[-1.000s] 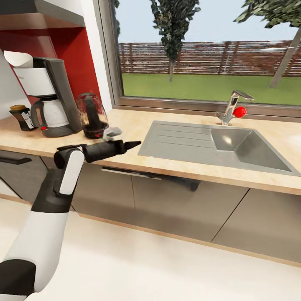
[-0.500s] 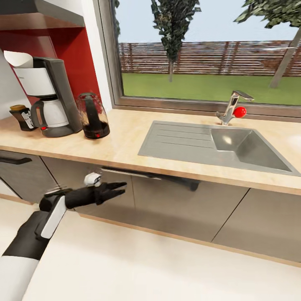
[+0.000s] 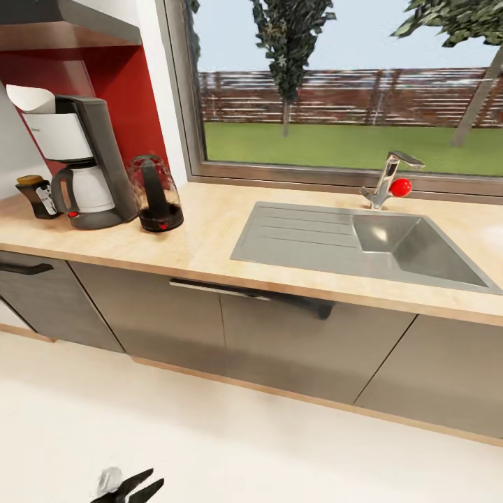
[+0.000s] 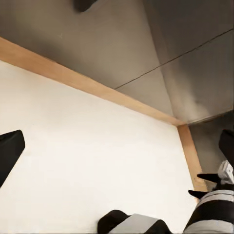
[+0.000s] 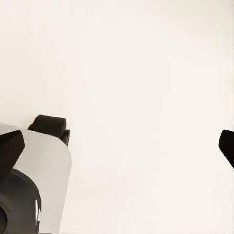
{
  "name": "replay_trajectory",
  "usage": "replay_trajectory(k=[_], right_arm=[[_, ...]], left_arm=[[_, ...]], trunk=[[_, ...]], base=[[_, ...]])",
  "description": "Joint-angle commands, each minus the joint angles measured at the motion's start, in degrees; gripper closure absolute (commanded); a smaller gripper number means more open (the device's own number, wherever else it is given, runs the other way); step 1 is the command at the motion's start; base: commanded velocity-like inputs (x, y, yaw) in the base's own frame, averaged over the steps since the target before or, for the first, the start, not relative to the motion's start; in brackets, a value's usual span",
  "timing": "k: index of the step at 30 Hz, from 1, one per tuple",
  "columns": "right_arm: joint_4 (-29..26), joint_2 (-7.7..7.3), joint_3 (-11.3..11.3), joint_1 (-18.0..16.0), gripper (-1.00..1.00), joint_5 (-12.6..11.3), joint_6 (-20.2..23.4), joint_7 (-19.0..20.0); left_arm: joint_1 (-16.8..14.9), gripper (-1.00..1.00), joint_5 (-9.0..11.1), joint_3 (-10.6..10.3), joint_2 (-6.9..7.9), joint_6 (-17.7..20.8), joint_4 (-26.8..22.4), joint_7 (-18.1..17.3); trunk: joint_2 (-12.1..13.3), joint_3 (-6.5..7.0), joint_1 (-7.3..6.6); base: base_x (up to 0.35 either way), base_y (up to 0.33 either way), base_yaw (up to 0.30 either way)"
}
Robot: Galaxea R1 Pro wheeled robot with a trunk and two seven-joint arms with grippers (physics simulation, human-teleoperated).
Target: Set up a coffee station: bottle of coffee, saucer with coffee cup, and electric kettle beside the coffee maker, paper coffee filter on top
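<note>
Left gripper (image 3: 133, 485): we see its dark fingers spread apart and empty, low over the floor (image 3: 279, 447).
Right gripper (image 5: 117, 141): wide, nothing between the tips.
Kettle: the electric kettle (image 3: 155, 194) stands upright on the kitchen countertop (image 3: 202, 241), just beside the coffee maker (image 3: 80, 162).
Bottle: the bottle of coffee (image 3: 38, 195) sits at the machine's other side.
Filter: probably the white shape atop the machine.
Bearing: the kettle and coffee maker lie up and ahead, slightly left, so we judge the left arm nearer.

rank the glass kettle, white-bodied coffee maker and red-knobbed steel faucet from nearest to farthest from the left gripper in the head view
1. The glass kettle, on the counter above the left gripper.
2. The white-bodied coffee maker, just left of the kettle; a close call.
3. The red-knobbed steel faucet, far right behind the sink.
</note>
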Motion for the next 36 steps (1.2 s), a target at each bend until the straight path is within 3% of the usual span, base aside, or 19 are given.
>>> replay_trajectory(k=[1, 2, 4, 9, 30, 36], right_arm=[[0.0, -0.95, 0.3, -0.1, -1.00, -0.1, -0.1, 0.0], [0.0, -1.74, -0.6, -0.2, -1.00, -1.6, -0.1, 0.1], [0.0, -2.18, -2.1, -0.2, -1.00, -3.9, -0.1, 0.2], [0.0, -2.64, -3.8, -0.2, -1.00, -6.8, -0.3, 0.4], [-0.1, -2.64, -4.1, -0.7, -1.00, -7.3, -0.4, 0.2], [-0.1, -2.66, -4.1, -0.8, -1.00, -7.3, -0.4, 0.2]], left_arm=[[0.0, -1.00, 0.5, -0.2, 0.03, -2.1, 1.8, 2.2], [0.0, -1.00, 0.5, -0.3, -0.13, -3.5, 3.2, 7.2], [0.6, -1.00, 0.5, -0.3, -1.00, -4.1, 3.9, 11.2], [2.2, -1.00, 0.7, -0.2, -2.37, -4.7, 4.6, 15.6], [2.5, -1.00, 0.7, -0.1, -2.54, -4.7, 4.6, 16.9], [2.5, -1.00, 0.7, -0.1, -2.59, -4.7, 4.6, 16.9]], trunk=[[0.0, -0.04, -0.01], [0.0, -0.04, -0.01], [0.0, -0.04, -0.01], [0.0, -0.04, -0.01], [0.0, -0.03, -0.01], [0.0, 0.11, -0.01]], base=[[0.000, 0.000, 0.000], [0.000, 0.000, 0.000], [0.000, 0.000, 0.000], [0.000, 0.000, 0.000], [0.000, 0.000, -0.001], [0.000, 0.000, -0.168]])
